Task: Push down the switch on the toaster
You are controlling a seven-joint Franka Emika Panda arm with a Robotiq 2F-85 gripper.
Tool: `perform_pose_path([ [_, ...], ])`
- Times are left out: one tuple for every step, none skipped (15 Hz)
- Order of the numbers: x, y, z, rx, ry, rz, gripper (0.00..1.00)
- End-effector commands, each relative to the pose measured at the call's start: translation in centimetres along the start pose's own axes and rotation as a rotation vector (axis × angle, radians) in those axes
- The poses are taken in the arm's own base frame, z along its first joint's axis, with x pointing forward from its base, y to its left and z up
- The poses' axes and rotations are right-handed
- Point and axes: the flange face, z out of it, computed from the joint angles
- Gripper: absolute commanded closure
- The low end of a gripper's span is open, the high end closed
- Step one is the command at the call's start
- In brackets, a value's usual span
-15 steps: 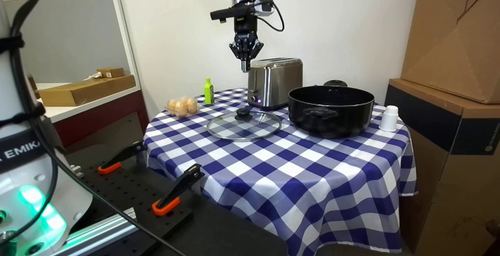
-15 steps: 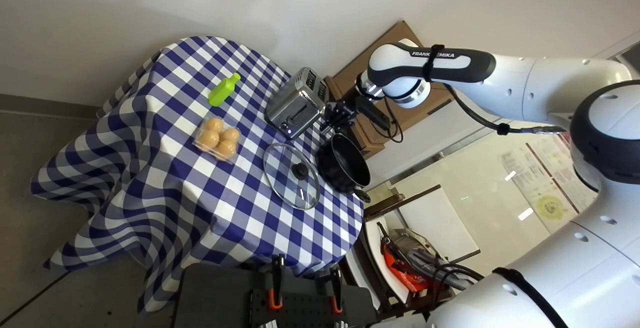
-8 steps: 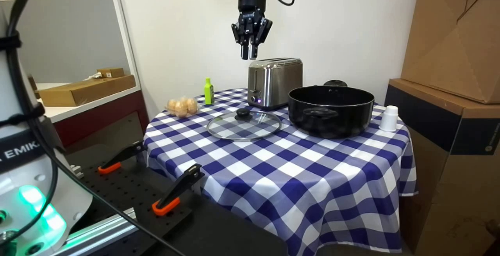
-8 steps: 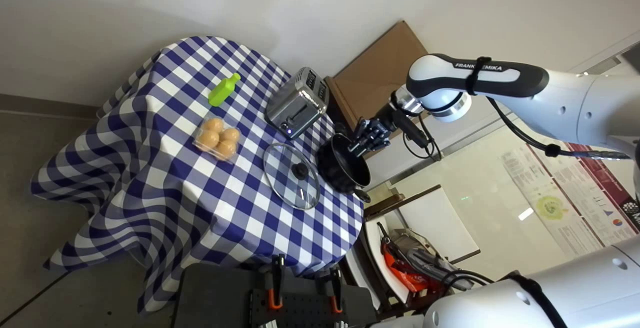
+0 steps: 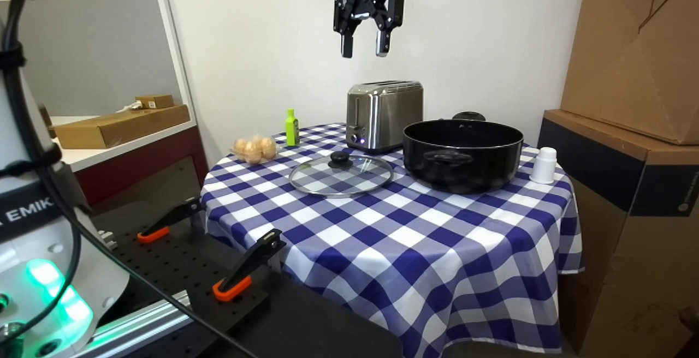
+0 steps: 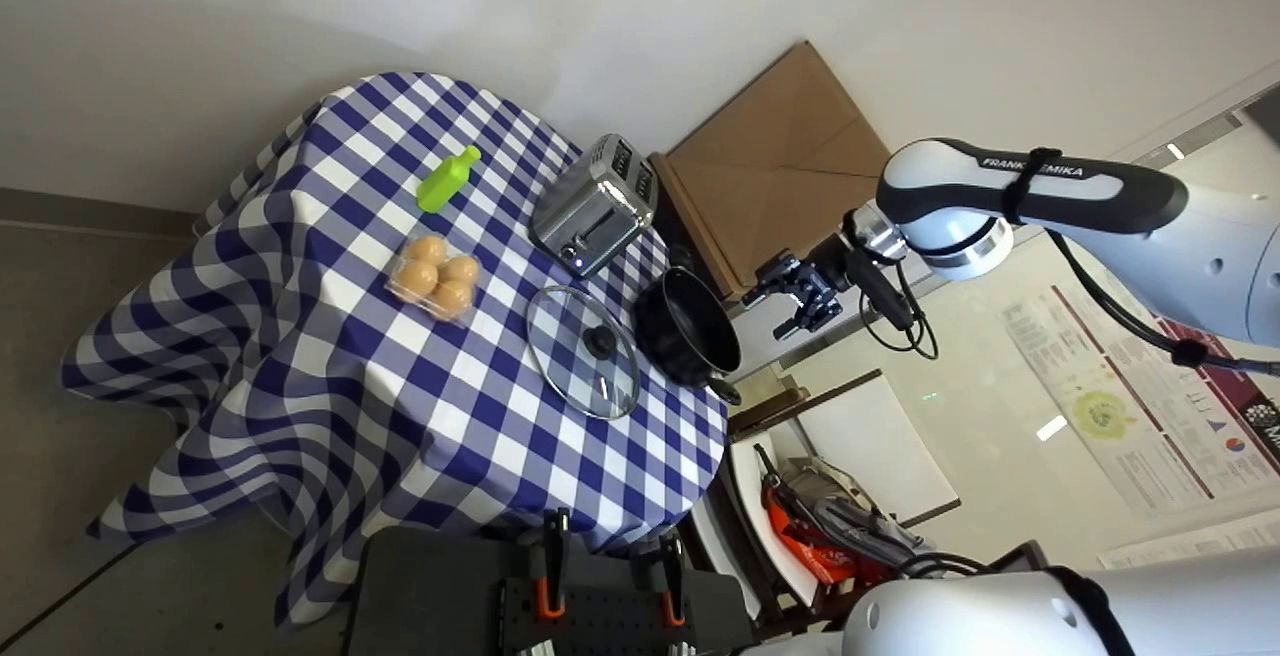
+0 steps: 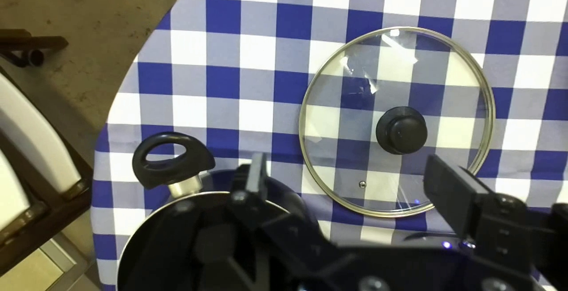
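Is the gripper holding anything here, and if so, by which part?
Nothing is held: the gripper is open, its jaws apart with nothing between them.

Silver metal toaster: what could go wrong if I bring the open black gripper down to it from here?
The black two-finger gripper is spread wide; lowered like that, it might clip the top of the silver metal toaster. The round clear glass lid lies in front of it and the wide black pot stands beside it; a low sweep could knock either. In the wrist view little of the toaster shows past the gripper, so aiming there could miss.
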Motion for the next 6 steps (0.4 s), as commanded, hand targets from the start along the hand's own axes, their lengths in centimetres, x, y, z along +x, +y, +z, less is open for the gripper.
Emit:
perform_pose_path([
  [-0.23, 0.01, -0.3, 0.001, 0.004, -0.001, 0.04],
  [-0.25, 0.01, -0.35, 0.001, 0.006, -0.001, 0.0],
  [-0.2, 0.0, -0.21, 0.001, 0.003, -0.001, 0.0],
  [-0.14, 0.0, 0.01, 0.0, -0.001, -0.001, 0.0],
  [-0.11, -0.01, 0.12, 0.0, -0.003, -0.001, 0.0],
  [-0.1, -0.02, 0.16, 0.0, -0.004, -0.001, 0.0],
])
